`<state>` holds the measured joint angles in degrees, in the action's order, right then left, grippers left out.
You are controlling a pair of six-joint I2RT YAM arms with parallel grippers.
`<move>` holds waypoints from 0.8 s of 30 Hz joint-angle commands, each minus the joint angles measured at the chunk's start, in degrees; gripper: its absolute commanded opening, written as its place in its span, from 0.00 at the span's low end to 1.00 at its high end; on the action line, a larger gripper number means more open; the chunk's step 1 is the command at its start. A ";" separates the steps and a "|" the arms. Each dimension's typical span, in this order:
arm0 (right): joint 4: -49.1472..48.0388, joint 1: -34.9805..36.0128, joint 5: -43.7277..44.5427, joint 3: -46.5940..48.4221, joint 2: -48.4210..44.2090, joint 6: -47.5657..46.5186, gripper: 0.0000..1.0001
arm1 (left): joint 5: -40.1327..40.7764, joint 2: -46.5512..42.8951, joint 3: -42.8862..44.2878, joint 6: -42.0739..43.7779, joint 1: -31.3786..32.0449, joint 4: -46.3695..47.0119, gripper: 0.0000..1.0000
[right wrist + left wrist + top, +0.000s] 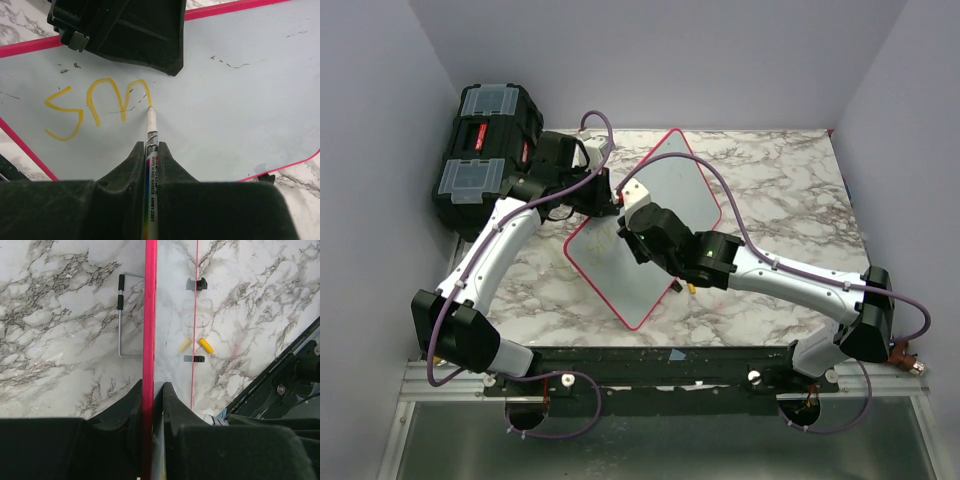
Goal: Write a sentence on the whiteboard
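The whiteboard (675, 180), white with a pink-red frame, stands at a slant on the marble table. My left gripper (606, 196) is shut on its left frame edge (149, 315), one finger on each side (152, 386). My right gripper (151, 146) is shut on a white whiteboard marker (150, 131) over the board's middle (626, 230). The marker's yellow tip touches the whiteboard (230, 110) at the end of the last stroke. The sentence (95, 105) reads as two yellow letters, "Sm", just left of the tip.
A black toolbox (485, 155) with clear-lidded compartments stands at the back left. A yellow marker cap (205, 345) lies on the marble beside the board's black clips (200, 284). A bent metal wire stand (125, 315) lies just outside the board's left edge. Grey walls enclose the table.
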<state>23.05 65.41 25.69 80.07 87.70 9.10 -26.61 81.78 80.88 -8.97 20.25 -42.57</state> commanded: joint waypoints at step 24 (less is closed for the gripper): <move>3.94 -7.85 -6.70 -3.51 -11.07 6.05 0.01 | 6.57 0.04 2.61 7.21 0.82 -1.29 0.00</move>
<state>25.82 59.99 23.00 77.89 79.09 14.09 -26.46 81.78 82.06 -8.34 21.15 -43.22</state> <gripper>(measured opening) 0.111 0.160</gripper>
